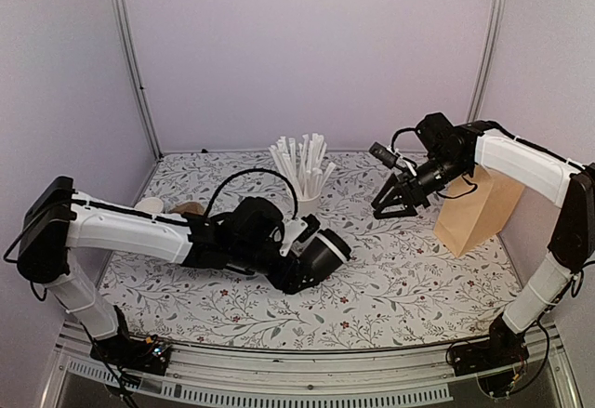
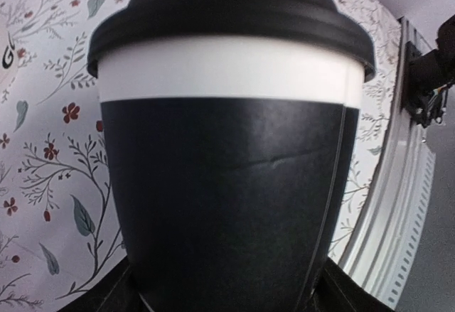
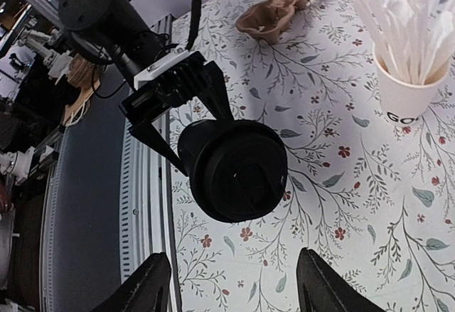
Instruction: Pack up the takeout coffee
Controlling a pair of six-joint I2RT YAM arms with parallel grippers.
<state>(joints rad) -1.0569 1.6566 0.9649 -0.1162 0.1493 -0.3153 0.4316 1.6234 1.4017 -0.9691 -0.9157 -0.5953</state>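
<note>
My left gripper (image 1: pixel 299 257) is shut on the black paper cup (image 1: pixel 323 256), which wears its black lid (image 3: pixel 238 173). It holds the cup tilted on its side just above the table, lid pointing right. In the left wrist view the cup (image 2: pixel 227 184) fills the frame, with a white band under the lid (image 2: pixel 227 6), and my left gripper (image 2: pixel 227 299) shows only as dark fingers at the bottom corners. My right gripper (image 1: pixel 389 208) is open and empty, raised to the right of the cup. In the right wrist view the right gripper (image 3: pixel 238 291) faces the lid with its jaws wide apart.
A white cup of paper-wrapped straws (image 1: pixel 305 174) stands at the back centre and also shows in the right wrist view (image 3: pixel 412 84). A brown paper bag (image 1: pixel 479 208) stands at the right. A brown pulp carrier (image 3: pixel 277 6) lies at the left. A metal rail (image 1: pixel 307 371) runs along the near edge.
</note>
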